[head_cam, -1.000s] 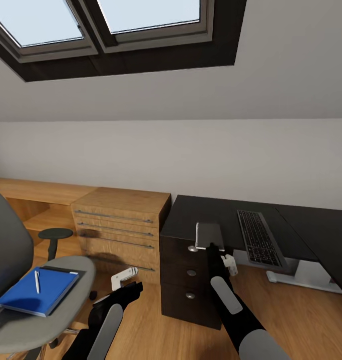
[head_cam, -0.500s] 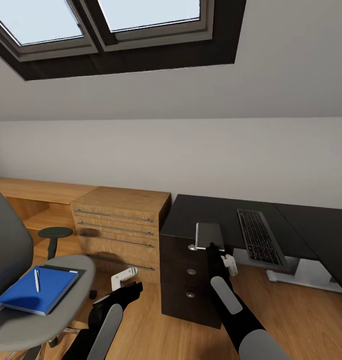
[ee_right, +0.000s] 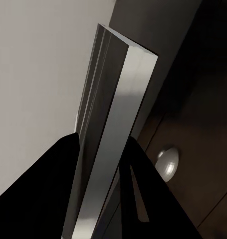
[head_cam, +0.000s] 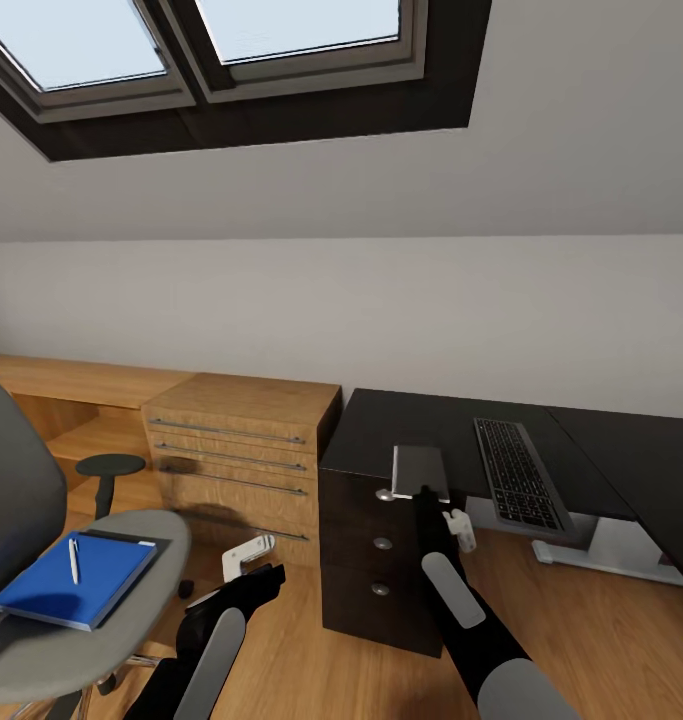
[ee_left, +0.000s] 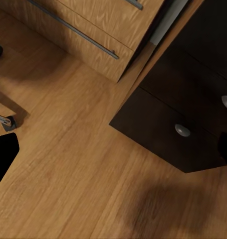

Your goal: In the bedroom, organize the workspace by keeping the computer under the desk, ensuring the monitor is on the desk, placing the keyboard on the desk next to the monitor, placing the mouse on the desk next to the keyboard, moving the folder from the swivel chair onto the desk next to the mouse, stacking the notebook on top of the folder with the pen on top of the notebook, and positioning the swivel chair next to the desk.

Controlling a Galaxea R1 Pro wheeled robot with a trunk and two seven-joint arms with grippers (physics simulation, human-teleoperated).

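My right gripper (head_cam: 422,493) is shut on the notebook (head_cam: 419,469), a thin grey slab held at the front edge of the black desk (head_cam: 401,420), above its drawer unit (head_cam: 376,565). In the right wrist view the notebook (ee_right: 111,119) stands edge-on between my dark fingers (ee_right: 48,194). The keyboard (head_cam: 519,475) lies on the desk to the right of it. At lower left, the blue folder (head_cam: 76,582) rests on the swivel chair (head_cam: 131,625) seat with the pen (head_cam: 74,560) on top. My left gripper (head_cam: 249,556) hangs open and low over the floor beside the chair.
A light-wood drawer chest (head_cam: 241,450) stands against the desk's left side, with a low wooden shelf (head_cam: 71,385) further left. Skylights (head_cam: 231,40) sit in the sloped ceiling. The desk's white leg (head_cam: 606,545) stands on the wood floor (ee_left: 68,189) at right.
Almost nothing. The view has drifted very slightly, and my right gripper with the notebook has crept a touch to the right at the desk edge.
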